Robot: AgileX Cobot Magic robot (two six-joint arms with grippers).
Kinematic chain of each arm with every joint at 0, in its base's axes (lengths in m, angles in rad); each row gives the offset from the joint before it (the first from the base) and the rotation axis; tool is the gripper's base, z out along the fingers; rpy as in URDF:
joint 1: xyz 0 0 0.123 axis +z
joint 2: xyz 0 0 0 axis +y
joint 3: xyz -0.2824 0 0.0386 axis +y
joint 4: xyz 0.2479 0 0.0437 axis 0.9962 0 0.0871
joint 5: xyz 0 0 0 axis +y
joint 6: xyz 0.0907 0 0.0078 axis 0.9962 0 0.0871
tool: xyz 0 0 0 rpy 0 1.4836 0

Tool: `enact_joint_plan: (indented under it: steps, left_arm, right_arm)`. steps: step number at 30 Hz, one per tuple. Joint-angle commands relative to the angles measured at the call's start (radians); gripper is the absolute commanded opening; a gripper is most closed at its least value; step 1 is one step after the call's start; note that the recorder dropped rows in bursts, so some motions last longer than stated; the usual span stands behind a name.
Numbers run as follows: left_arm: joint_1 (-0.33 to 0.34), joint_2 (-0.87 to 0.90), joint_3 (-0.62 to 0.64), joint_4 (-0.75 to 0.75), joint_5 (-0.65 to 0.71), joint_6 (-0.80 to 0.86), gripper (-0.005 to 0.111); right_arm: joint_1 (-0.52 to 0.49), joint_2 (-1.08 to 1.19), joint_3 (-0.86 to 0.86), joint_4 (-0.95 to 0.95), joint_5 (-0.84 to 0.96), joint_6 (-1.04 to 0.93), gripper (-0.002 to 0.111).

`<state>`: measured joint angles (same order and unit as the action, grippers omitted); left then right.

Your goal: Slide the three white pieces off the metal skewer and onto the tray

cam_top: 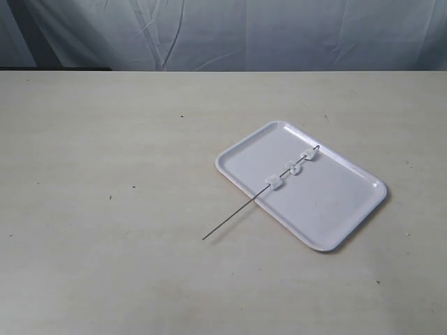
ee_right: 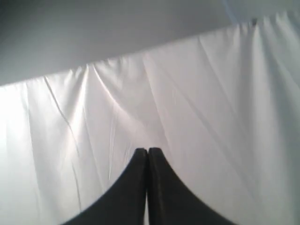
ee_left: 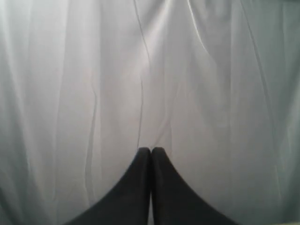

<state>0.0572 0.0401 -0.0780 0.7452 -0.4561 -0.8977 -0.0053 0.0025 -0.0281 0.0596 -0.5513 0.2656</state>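
The white tray (cam_top: 328,209) lies right of the table's middle in the exterior view. The thin metal skewer (cam_top: 230,220) rests slantwise across the tray's left rim, its far end over the tray and its near end on the table. Three white pieces sit threaded on it over the tray: one (cam_top: 273,182) by the rim, one (cam_top: 295,168) in the middle, one (cam_top: 307,153) near the far tip. Neither arm shows in the exterior view. My left gripper (ee_left: 151,150) is shut and empty, facing white cloth. My right gripper (ee_right: 148,151) is shut and empty too, also facing cloth.
A pale beige table (cam_top: 105,209) fills the exterior view, with a wrinkled white curtain (cam_top: 230,31) behind its far edge. Both wrist views show only the curtain (ee_left: 187,70) beyond the fingers.
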Motion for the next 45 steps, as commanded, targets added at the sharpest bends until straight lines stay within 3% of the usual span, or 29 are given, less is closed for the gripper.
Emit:
enact_joint_plan:
  steps: [1, 6, 11, 16, 21, 26, 30, 39, 45]
  left_arm:
    - [-0.035, 0.147, -0.123, 0.362, 0.025, -0.256, 0.000]
    - [-0.081, 0.431, -0.317, 0.654, -0.042, -0.448, 0.000]
    - [-0.101, 0.777, -0.547, 0.999, -0.146, -0.785, 0.000]
    - [-0.141, 1.089, -0.702, 0.999, -0.330, -0.879, 0.005]
    - [-0.254, 1.291, -0.730, 0.999, -0.292, -0.852, 0.016]
    - [-0.336, 1.477, -0.733, 0.999, -0.251, -0.844, 0.038]
    - [-0.403, 1.589, -0.736, 0.999, -0.223, -0.803, 0.041]
    - [-0.592, 1.773, -0.757, 0.999, 0.044, -0.671, 0.041]
    - [-0.598, 1.834, -0.797, 0.999, 0.017, -0.645, 0.049]
  right_arm:
    - [-0.004, -0.003, -0.084, -0.006, 0.475, 0.180, -0.001]
    - [-0.004, 0.000, -0.137, -0.001, 0.618, 0.180, -0.001]
    - [-0.004, 0.058, -0.226, 0.009, 0.779, 0.170, -0.001]
    - [-0.004, 0.212, -0.338, 0.132, 0.930, -0.083, -0.001]
    - [-0.004, 0.433, -0.463, 0.325, 1.034, -0.320, -0.001]
    - [-0.004, 0.641, -0.588, 0.389, 1.141, -0.433, -0.001]
    - [-0.004, 0.791, -0.662, 0.398, 1.219, -0.506, 0.000]
    - [-0.004, 0.964, -0.695, 0.513, 1.262, -0.523, 0.036]
    - [-0.004, 0.980, -0.695, 0.554, 1.262, -0.523, 0.038]
